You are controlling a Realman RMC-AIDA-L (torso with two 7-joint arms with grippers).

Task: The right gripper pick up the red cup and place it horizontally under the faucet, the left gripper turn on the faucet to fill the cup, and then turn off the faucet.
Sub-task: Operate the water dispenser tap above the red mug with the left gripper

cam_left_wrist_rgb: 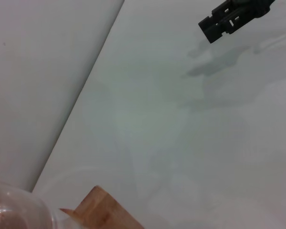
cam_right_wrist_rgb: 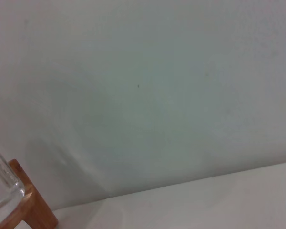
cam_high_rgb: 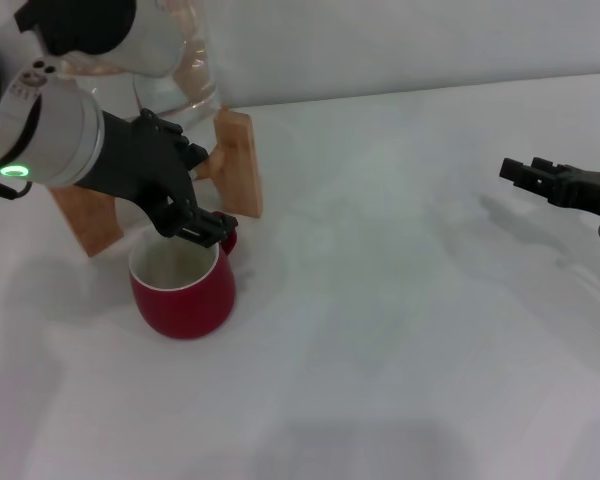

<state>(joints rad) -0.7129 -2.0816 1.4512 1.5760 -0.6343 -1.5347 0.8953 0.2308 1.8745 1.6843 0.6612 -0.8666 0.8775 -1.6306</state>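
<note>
Left claw: we see the black multi-jointed left gripper (cam_high_rgb: 202,228) over the cup's back rim, below the jar; finger gap unreadable.
Head view: rounded glossy red cup (cam_high_rgb: 183,287) stands upright before the wooden stand (cam_high_rgb: 238,160); faucet hidden.
Left wrist view: black two-finger right gripper (cam_left_wrist_rgb: 218,23) well apart, idle.
Right wrist view: only stand and clear glass jar (cam_right_wrist_rgb: 1,185).
Risk: claw clips the rim, we'd tip the cup.

You are looking at a bare test bench, a lab-like setup: a plain white table (cam_high_rgb: 400,330) meets a blank white wall (cam_right_wrist_rgb: 148,86) just behind the wooden stand (cam_high_rgb: 242,160) holding a glass jar (cam_high_rgb: 180,70).
</note>
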